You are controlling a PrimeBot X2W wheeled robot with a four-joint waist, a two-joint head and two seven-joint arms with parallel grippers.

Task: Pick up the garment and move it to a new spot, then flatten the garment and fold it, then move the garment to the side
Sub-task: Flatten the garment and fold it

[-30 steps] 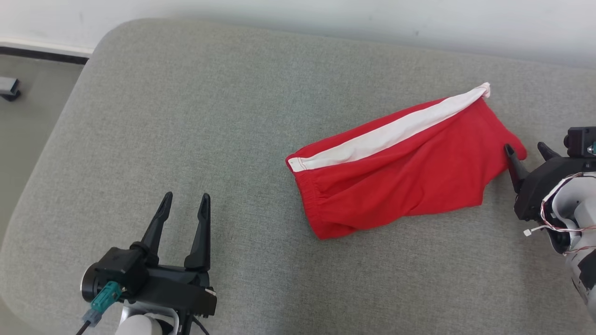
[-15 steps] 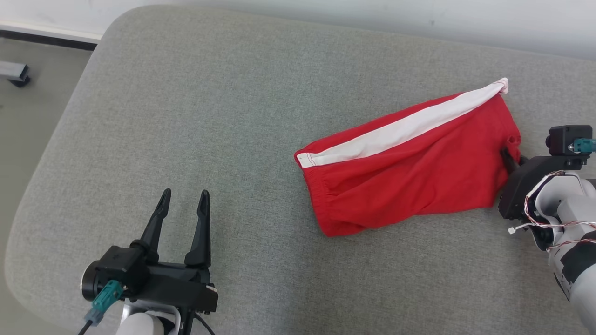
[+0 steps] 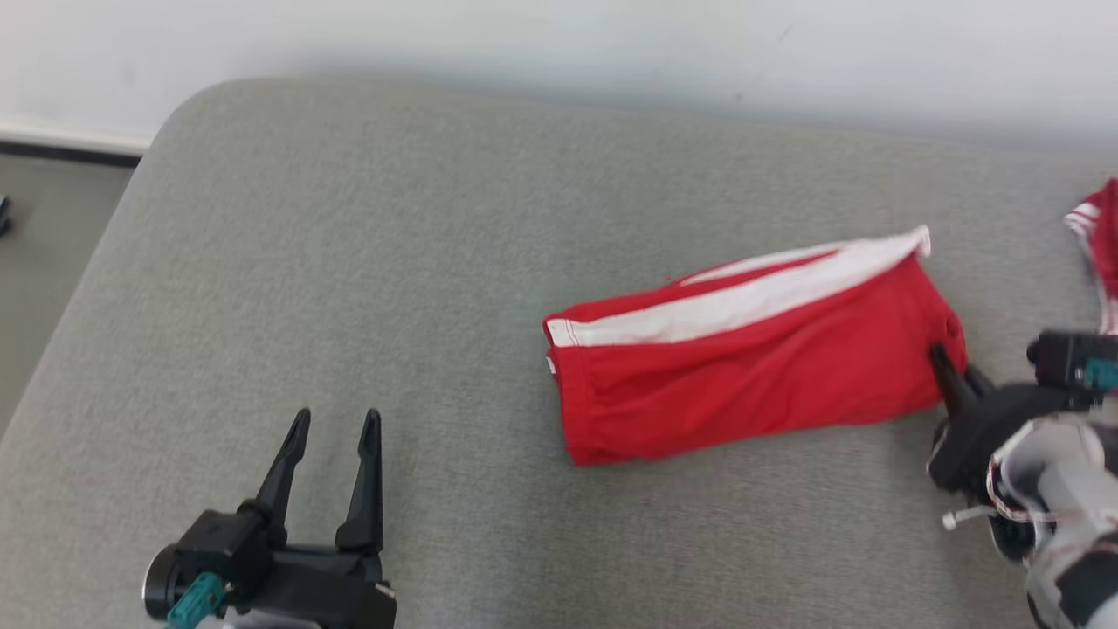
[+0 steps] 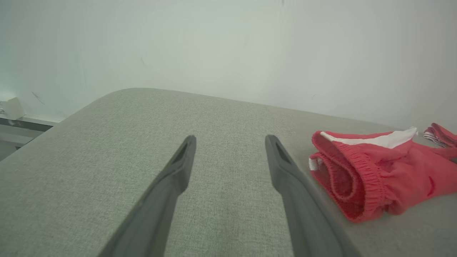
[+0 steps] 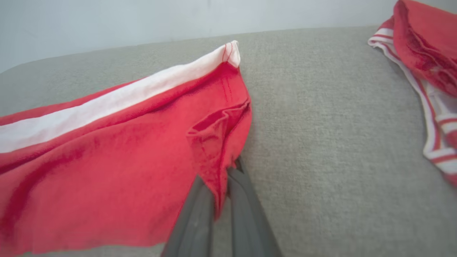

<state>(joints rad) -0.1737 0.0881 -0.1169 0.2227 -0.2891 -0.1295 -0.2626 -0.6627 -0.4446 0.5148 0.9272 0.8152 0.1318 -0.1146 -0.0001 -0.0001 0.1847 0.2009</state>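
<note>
The black left tool (image 3: 335, 421) hovers low at the robot's left, its two long dark fingers pointing forward and spread wide apart, while the right tool (image 3: 948, 371), on its pale wired forearm (image 3: 1061, 489), angles up-left with fingers pinched together on the red white-striped garment (image 3: 742, 384).

No readable text, labels or numbers anywhere.

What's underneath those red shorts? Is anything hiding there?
The shorts lie on the grey cushion, which shows all round them. The right gripper is shut on their hem. Whatever lies beneath the cloth itself is covered.
</note>
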